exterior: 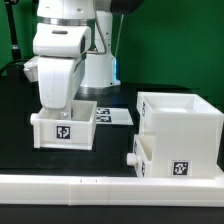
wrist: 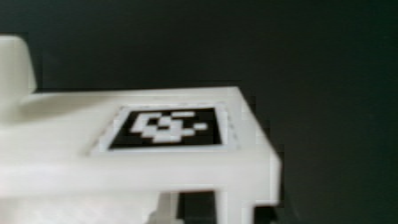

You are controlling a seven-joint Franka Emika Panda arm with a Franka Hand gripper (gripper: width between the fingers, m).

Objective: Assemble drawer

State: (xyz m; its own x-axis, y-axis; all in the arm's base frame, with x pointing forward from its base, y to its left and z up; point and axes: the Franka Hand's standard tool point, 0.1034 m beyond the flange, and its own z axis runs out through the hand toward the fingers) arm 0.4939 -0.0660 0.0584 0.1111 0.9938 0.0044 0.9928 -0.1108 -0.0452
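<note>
A small white drawer tray (exterior: 63, 128) with a black-and-white tag on its front stands on the dark table at the exterior view's left. My gripper (exterior: 62, 106) reaches down into it from above, its fingers hidden behind the tray's rim. In the wrist view the tray's tagged wall (wrist: 169, 128) fills the frame, and my gripper (wrist: 231, 208) has its dark fingertips close on either side of a thin white wall. The large open housing (exterior: 185, 125) stands at the exterior view's right, with a second knobbed tray (exterior: 140, 157) seated low in its side.
A long low white rail (exterior: 100, 186) runs along the table's front edge. The marker board (exterior: 117, 116) lies flat behind, between the tray and the housing. The arm's white base (exterior: 98, 60) stands at the back.
</note>
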